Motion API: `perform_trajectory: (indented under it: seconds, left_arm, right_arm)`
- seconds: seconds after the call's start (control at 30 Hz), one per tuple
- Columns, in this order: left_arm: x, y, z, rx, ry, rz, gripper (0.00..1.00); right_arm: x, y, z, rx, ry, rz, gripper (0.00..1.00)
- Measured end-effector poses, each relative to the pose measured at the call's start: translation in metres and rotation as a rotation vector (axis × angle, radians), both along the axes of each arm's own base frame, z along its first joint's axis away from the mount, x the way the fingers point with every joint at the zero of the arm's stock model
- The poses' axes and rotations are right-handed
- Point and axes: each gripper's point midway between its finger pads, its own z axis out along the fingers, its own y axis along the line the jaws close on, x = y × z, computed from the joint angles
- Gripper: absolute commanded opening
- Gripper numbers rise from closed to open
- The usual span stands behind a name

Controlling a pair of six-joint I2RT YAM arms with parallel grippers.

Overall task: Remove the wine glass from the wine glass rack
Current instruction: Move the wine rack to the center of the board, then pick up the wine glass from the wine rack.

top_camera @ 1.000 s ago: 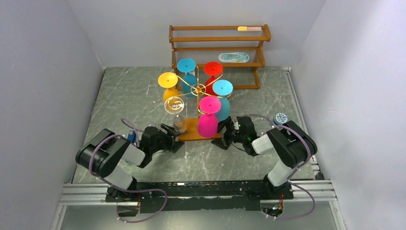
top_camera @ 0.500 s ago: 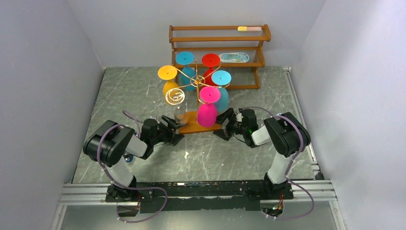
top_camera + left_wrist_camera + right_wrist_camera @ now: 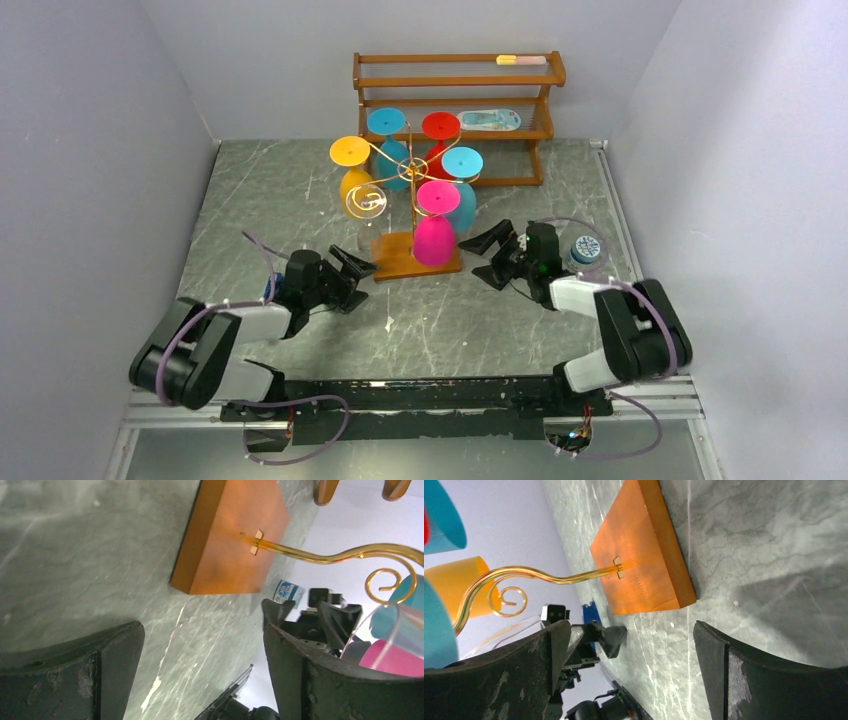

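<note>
Low over table (image 3: 260, 200), left gripper (image 3: 357, 283) shows jaws spread wide, nothing between them; right gripper (image 3: 487, 258) likewise gaping and empty. Between both grippers stands wine glass rack (image 3: 398, 262), wooden base just ahead of left gripper. Just beyond left gripper hangs clear wine glass (image 3: 366, 203), bowl down on rack; pink wine glass (image 3: 434, 243) nearer right gripper; brown wooden shelf (image 3: 455, 80) far beyond

Gold wine glass rack (image 3: 410, 172), brown base (image 3: 398, 260) — grey-veined table (image 3: 280, 200)

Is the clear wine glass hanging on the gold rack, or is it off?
On the rack. The clear wine glass hangs bowl down, its foot caught in a curled arm of the wine glass rack.
</note>
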Motion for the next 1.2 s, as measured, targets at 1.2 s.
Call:
perform_trajectory:
  seconds: [1.2]
  left_arm:
    - [-0.047, 0.096, 0.165, 0.685, -0.475, -0.105, 0.97]
  right_arm:
    - [-0.053, 0.009, 0.291, 0.024, -0.616, 0.297, 0.63]
